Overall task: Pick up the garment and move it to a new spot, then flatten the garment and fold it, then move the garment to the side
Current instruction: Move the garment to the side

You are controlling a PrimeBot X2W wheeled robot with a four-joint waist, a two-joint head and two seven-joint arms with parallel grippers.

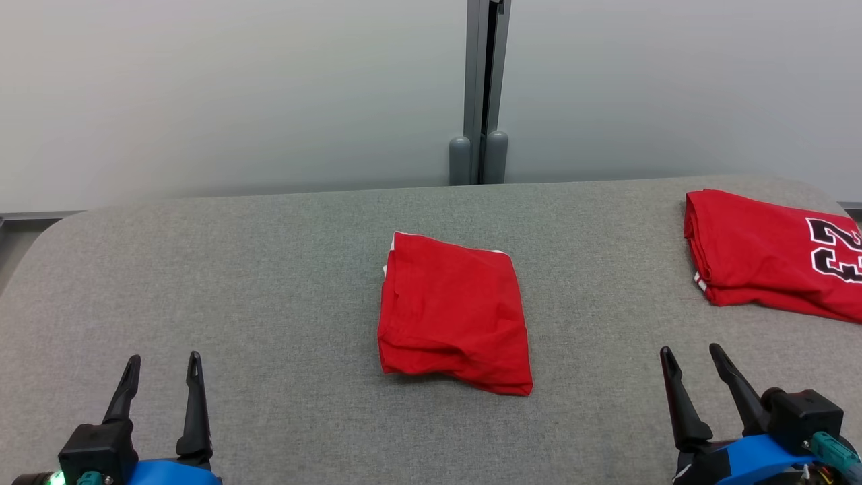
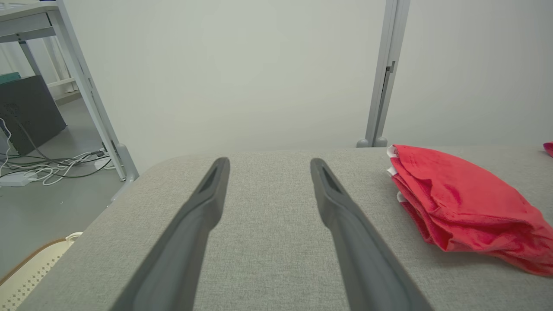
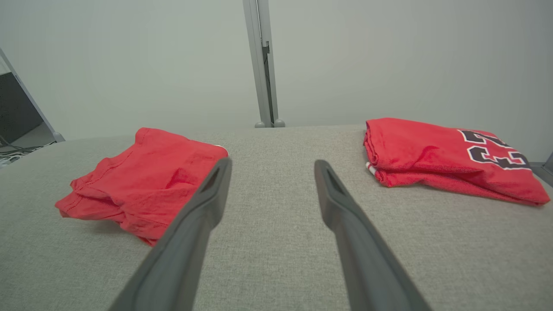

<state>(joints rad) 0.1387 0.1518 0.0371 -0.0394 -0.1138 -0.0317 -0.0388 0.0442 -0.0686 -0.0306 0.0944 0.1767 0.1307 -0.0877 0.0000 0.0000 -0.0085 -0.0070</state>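
Centrally, the garment (image 1: 454, 313) lies between open left claw (image 1: 165, 356) and open right claw (image 1: 689, 347).

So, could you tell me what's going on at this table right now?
Nothing is being handled at the moment. The left gripper and right gripper are both open and empty, at the near edge of the grey padded table. A folded red garment lies in the middle between them, apparently ready to be moved aside. A numbered red garment, also folded, sits at the far right.
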